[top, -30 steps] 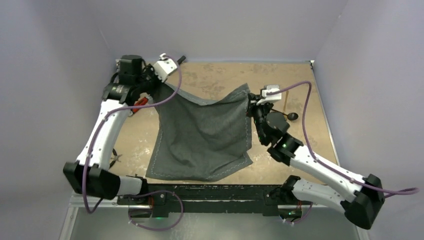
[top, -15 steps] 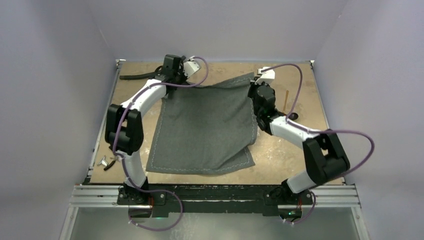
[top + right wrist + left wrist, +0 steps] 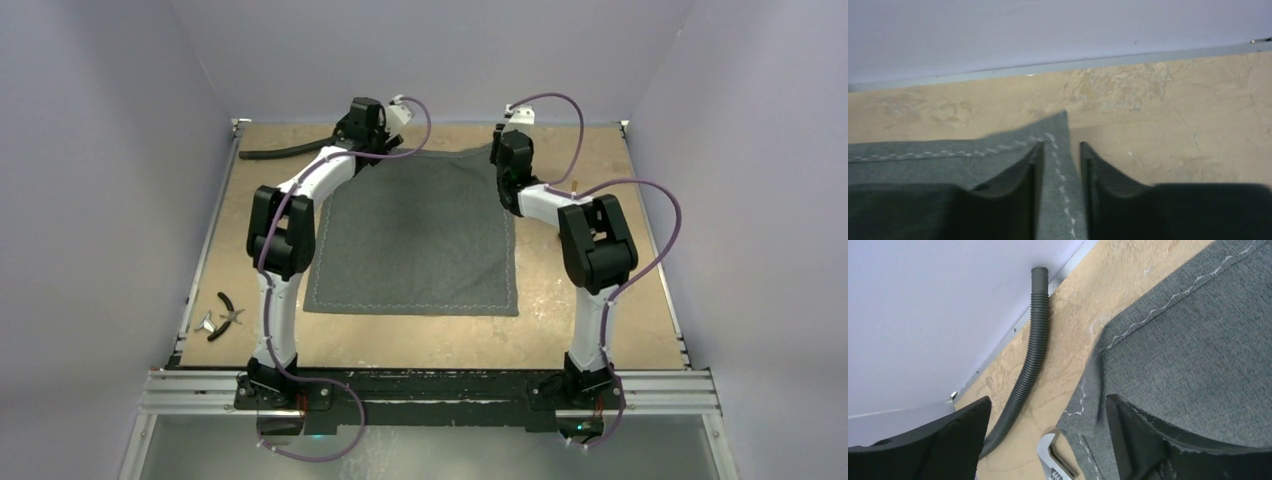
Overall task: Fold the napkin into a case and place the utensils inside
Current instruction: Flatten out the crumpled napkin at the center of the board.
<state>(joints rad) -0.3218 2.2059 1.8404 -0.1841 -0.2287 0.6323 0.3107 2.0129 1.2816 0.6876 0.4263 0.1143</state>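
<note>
The grey napkin [image 3: 415, 235] lies spread flat on the table, its stitched hem showing all round. My left gripper [image 3: 352, 150] hangs over its far left corner. In the left wrist view that gripper [image 3: 1048, 400] stands wide open, and the napkin's corner [image 3: 1088, 415] rests loose on the table between the fingers. My right gripper [image 3: 497, 165] is at the far right corner. In the right wrist view its jaws [image 3: 1061, 146] are parted a little, with the hem [image 3: 1060, 170] lying between them, ungripped. The utensils are hidden behind the right arm.
A black ribbed hose [image 3: 1030, 360] runs along the back wall at far left [image 3: 285, 153]. A metal wrench head [image 3: 1055, 462] pokes out beside the napkin's corner. Black pliers [image 3: 228, 312] and a small metal piece [image 3: 208, 325] lie near the left edge. Walls close in on three sides.
Both arms carried the napkin's far corners toward the back wall, pulling the cloth out flat. Both grippers then opened and let the corners go.
</note>
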